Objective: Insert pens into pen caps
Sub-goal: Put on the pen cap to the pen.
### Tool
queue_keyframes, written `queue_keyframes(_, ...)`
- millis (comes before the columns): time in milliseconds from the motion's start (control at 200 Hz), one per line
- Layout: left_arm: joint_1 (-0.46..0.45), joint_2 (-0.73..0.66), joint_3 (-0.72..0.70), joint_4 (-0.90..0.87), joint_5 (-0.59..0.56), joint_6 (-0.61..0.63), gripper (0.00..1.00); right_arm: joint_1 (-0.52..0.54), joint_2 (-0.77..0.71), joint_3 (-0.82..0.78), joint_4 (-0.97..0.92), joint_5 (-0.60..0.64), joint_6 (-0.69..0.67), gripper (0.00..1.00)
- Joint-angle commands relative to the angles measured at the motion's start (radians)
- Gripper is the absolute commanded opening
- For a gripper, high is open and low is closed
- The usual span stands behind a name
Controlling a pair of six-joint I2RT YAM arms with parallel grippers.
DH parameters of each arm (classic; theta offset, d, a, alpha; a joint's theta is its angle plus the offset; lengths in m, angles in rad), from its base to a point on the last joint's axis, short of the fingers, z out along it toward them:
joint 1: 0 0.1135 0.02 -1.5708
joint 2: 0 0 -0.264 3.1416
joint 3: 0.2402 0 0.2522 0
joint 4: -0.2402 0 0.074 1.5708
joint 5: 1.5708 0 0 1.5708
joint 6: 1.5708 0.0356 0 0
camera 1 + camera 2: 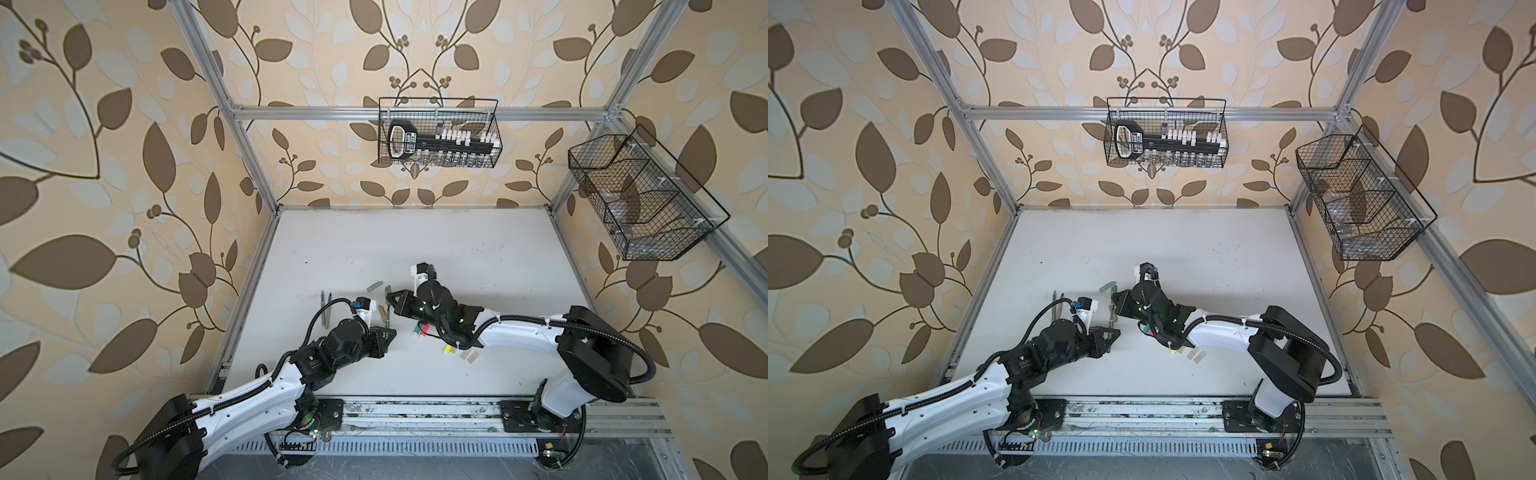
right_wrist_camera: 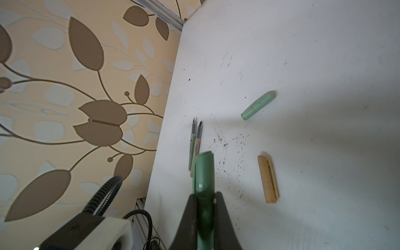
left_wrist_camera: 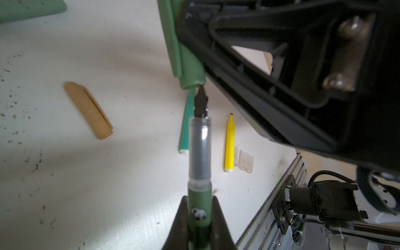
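My left gripper (image 3: 199, 201) is shut on the dark green pen (image 3: 199, 151). Its black nib touches the open mouth of the dark green cap (image 3: 190, 71). My right gripper (image 2: 204, 199) is shut on that cap (image 2: 203, 171). In a top view the two grippers (image 1: 390, 332) (image 1: 390, 296) meet mid-table with the pen (image 1: 387, 318) between them. The sage cap (image 2: 258, 105) and tan cap (image 2: 268, 177) lie loose. Grey-green (image 2: 191, 151) and tan (image 2: 196, 142) pens lie side by side. Green (image 3: 186, 125) and yellow (image 3: 229, 142) markers and clear caps (image 3: 245, 161) lie beyond the held pen.
A pink-red marker (image 1: 424, 331) lies beside the green one under the right arm. Two wire baskets (image 1: 438, 133) (image 1: 640, 199) hang on the frame behind and at the right. The arms' base rail (image 1: 415, 411) runs along the table's front edge.
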Motion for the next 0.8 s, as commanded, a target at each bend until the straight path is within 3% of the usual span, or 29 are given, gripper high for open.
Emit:
queue_keyframes(0,-0.01,-0.001,0.024,0.034,0.004,0.0,0.0,0.002,-0.027,-0.014,0.013,0.003,0.013,0.0)
queue_keyframes(795,-0.01,0.012,0.018,0.058,0.015,-0.001,0.0,-0.007,-0.034,-0.012,0.011,0.002,0.012,0.0)
